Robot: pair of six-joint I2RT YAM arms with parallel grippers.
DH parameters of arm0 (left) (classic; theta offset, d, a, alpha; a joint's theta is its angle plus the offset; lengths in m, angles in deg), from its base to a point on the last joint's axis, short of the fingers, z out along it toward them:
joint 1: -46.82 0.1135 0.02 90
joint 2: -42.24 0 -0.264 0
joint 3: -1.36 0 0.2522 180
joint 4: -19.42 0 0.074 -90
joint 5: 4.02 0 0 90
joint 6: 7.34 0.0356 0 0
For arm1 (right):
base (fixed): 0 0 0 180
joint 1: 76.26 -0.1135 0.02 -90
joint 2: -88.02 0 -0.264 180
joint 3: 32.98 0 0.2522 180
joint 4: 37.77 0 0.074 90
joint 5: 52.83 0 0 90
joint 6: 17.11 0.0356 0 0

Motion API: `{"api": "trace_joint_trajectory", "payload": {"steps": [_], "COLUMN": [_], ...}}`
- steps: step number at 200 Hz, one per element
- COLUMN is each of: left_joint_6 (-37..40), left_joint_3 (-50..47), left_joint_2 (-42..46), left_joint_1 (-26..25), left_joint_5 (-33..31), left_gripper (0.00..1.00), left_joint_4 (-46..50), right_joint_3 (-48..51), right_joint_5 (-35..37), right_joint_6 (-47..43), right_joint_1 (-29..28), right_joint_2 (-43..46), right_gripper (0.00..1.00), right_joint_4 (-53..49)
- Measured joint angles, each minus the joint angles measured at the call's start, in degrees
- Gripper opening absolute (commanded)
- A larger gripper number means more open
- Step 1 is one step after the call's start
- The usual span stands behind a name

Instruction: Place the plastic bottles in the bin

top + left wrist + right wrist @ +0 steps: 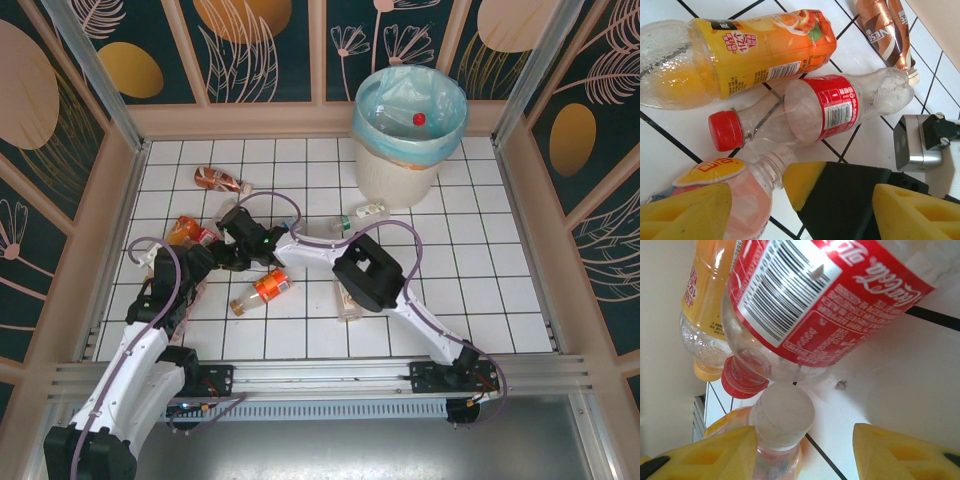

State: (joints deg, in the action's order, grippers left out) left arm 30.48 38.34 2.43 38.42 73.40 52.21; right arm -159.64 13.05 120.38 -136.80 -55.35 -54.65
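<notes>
1. Left of the table's (480, 260) middle, the bottles lie in a cluster.
2. Left gripper (802, 202): spread wide, near a red-labelled bottle (832, 107).
3. Right gripper (805, 440): spread, with a white-capped bottle (782, 415) between its fingers, unpinched.
4. Bin (395, 180): far right, one red-capped bottle (418, 119) inside.

Clustered bottles (262, 290) and the right arm (368, 272) crowding the left-centre of the desk (490, 300), right-side tiles open, bin (398, 178) standing at the far edge.
</notes>
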Motion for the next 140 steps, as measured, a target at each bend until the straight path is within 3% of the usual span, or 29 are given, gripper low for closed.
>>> {"api": "trace_joint_trajectory", "payload": {"steps": [140], "left_joint_6": [0.0], "left_joint_3": [-2.3], "left_joint_2": [0.3], "left_joint_1": [0.0], "left_joint_5": [-0.1], "left_gripper": [0.75], "left_joint_4": [-1.3], "right_joint_3": [5.3], "right_joint_5": [-7.3], "right_joint_6": [8.5], "right_joint_1": [0.3], "right_joint_2": [-1.0], "right_gripper": [0.54], "right_joint_4": [14.8]}}
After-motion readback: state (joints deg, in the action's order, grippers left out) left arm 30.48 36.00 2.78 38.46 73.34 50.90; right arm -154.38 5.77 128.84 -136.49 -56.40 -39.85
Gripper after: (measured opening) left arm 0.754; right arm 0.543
